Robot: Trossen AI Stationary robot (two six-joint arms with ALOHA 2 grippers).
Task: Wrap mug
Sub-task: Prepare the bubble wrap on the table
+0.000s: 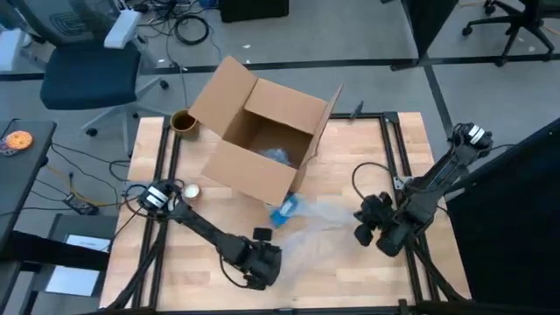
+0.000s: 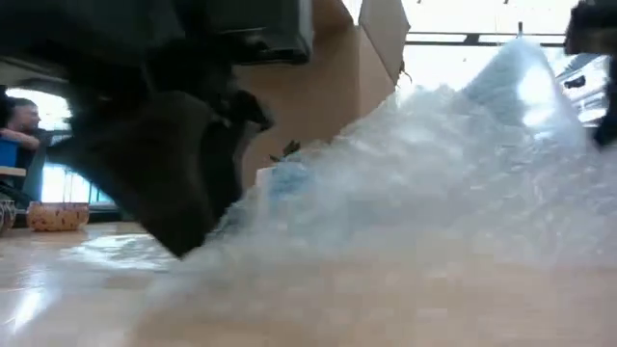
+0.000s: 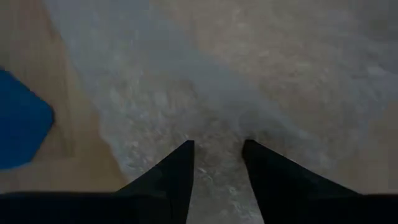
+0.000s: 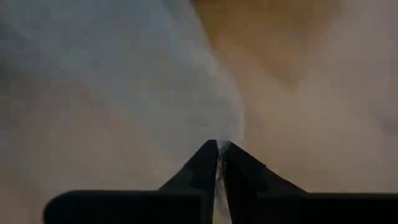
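Bubble wrap point(image 1: 319, 229) spread on table point(image 1: 367, 149), mug point(image 1: 284, 210) at its box-side edge. Right gripper point(image 4: 219, 144) pinches sheet; left gripper point(image 3: 217, 146) fingers narrowly apart. Wrap light, floppy: hold edges

Lab or office, swivel chair point(image 1: 77, 68), floor cables point(image 1: 188, 26), framed workbench point(image 1: 367, 289)

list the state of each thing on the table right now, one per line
cardboard box: open, flaps up, standing upright
bubble wrap: spread on the table, one edge lifted
blue mug: lying at the wrap's edge by the box, not yet wrapped
left gripper: open, fingers apart over the wrap
right gripper: shut on the bubble wrap, pinching its edge
small bowl: upright, at the table's far left corner
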